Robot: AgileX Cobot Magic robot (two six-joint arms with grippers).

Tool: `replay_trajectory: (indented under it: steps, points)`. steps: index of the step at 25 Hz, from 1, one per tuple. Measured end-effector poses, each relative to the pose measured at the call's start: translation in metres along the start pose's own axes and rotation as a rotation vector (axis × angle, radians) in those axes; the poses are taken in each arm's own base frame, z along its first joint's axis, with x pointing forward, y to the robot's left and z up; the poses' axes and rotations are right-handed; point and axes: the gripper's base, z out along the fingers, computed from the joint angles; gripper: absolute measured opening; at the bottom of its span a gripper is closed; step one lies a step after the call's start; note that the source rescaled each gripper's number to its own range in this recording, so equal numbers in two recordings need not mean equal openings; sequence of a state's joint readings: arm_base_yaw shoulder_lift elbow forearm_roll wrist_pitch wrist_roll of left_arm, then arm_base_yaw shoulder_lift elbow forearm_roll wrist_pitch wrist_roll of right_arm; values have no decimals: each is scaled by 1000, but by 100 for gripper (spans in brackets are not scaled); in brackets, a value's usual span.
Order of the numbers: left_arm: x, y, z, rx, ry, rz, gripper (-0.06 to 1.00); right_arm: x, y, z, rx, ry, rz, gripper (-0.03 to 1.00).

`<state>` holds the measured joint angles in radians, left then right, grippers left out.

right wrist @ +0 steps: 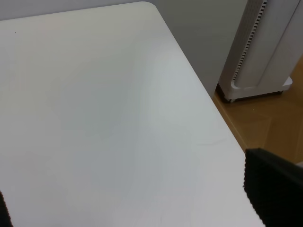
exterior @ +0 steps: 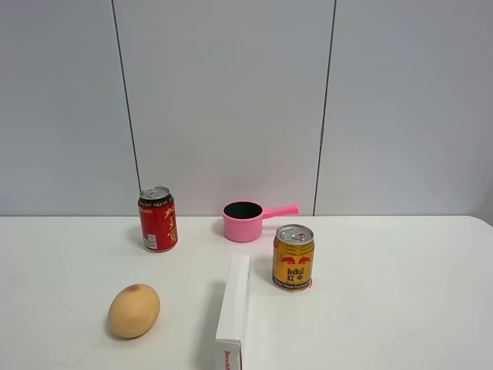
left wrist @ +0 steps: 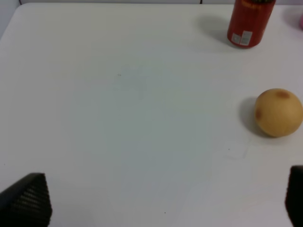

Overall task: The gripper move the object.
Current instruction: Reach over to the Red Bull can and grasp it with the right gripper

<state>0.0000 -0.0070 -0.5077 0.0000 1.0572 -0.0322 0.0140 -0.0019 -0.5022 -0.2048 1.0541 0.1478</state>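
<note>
The short gold-yellow can (exterior: 293, 257) with a red bull logo stands upright on the white table (exterior: 400, 293), right of centre in the exterior view. It does not show in either wrist view. Neither arm shows in the exterior view. My left gripper (left wrist: 161, 201) is open and empty, with black fingertips (left wrist: 28, 201) wide apart above bare table. My right gripper (right wrist: 137, 203) is open and empty over the table's right corner, with one black fingertip (right wrist: 272, 189) showing clearly.
A taller red can (exterior: 158, 219) stands at back left, also in the left wrist view (left wrist: 249, 21). A pink pot (exterior: 246, 220) sits behind the gold can. A tan egg-shaped object (exterior: 134, 310) (left wrist: 278, 112) and a long white box (exterior: 233, 308) lie in front. A white appliance (right wrist: 265, 47) stands on the floor beyond the table edge.
</note>
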Motion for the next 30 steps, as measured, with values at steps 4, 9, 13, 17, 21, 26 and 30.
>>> replay_trajectory:
  steps: [4, 9, 13, 17, 21, 26, 30]
  points:
    - [0, 0, 0, 0, 0, 0, 100, 0, 0, 0, 0, 0, 0, 100]
    - [0, 0, 0, 0, 0, 0, 100, 0, 0, 0, 0, 0, 0, 100]
    - [0, 0, 0, 0, 0, 0, 100, 0, 0, 0, 0, 0, 0, 100]
    - [0, 0, 0, 0, 0, 0, 100, 0, 0, 0, 0, 0, 0, 100]
    - [0, 0, 0, 0, 0, 0, 100, 0, 2, 0, -20, 3, -13, 100]
    - [0, 0, 0, 0, 0, 0, 100, 1, 10, -1, -105, 7, -67, 100]
    - [0, 0, 0, 0, 0, 0, 100, -7, 16, 6, -159, 68, -72, 100]
